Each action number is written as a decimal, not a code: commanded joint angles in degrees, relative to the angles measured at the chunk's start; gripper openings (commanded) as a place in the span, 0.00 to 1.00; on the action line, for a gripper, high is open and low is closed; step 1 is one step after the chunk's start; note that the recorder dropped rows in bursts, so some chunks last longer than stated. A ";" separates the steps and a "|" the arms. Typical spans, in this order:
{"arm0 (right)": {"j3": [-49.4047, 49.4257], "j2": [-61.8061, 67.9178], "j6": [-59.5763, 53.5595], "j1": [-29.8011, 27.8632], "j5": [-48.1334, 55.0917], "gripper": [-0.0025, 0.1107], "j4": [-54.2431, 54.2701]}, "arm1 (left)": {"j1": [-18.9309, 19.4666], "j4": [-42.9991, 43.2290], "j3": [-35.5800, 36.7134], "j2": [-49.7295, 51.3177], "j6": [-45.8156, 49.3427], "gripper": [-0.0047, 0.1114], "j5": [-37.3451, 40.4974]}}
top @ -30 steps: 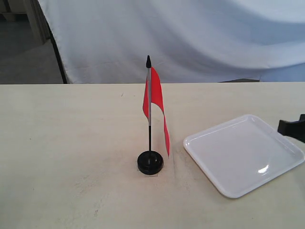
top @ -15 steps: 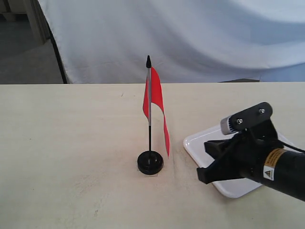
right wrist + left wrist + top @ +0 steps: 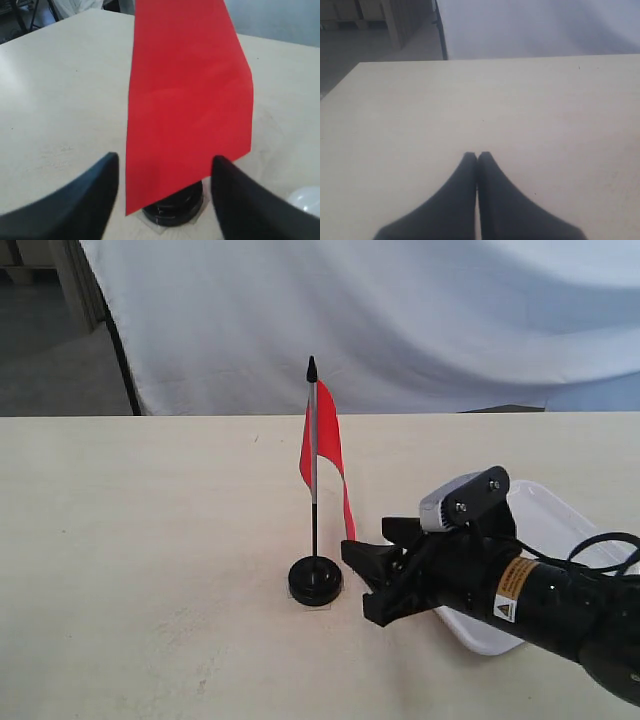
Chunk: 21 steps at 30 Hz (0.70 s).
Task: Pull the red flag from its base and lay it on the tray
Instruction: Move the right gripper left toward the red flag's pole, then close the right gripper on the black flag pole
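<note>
Gripping the pole rather than the cloth looks to be what matters: the flag (image 3: 326,445) stands upright in its base (image 3: 315,580) mid-table, and in the right wrist view the cloth hides the pole, framed by the spread fingers of the right gripper (image 3: 357,583). That gripper sits low, near the base, at its three o'clock. I would close on the black lower pole and pull straight toward twelve, so the base does not tip. The tray (image 3: 548,502) lies at three o'clock, partly behind the arm. The left gripper (image 3: 477,156) is pressed together over bare table (image 3: 150,540). Count: one flag, one base, one tray, two grippers.
</note>
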 commanded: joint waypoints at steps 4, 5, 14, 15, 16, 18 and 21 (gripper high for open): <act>-6.02 5.84 -1.66 0.07 -2.30 0.68 -0.47 | -0.16 0.15 0.09 -0.19 -0.36 0.04 -0.26; -7.09 6.80 -1.55 0.07 -2.30 0.68 -0.58 | -0.16 0.15 0.09 -0.19 -0.36 0.04 -0.26; -14.23 11.38 -1.54 2.75 -2.29 0.68 -0.45 | -0.16 0.15 0.09 -0.19 -0.36 0.04 -0.26; -14.82 11.87 -1.54 3.20 -2.29 0.68 -0.45 | -0.16 0.15 0.09 -0.19 -0.36 0.04 -0.26; -15.45 12.47 -1.54 3.48 -2.29 0.67 -0.45 | -0.16 0.15 0.09 -0.19 -0.36 0.04 -0.26; -16.26 13.49 -1.54 4.00 -2.29 0.63 -0.45 | -0.16 0.15 0.09 -0.19 -0.36 0.04 -0.26; -16.47 14.00 -1.54 4.00 -1.86 0.47 -0.45 | -0.16 0.15 0.09 -0.19 -0.36 0.04 -0.26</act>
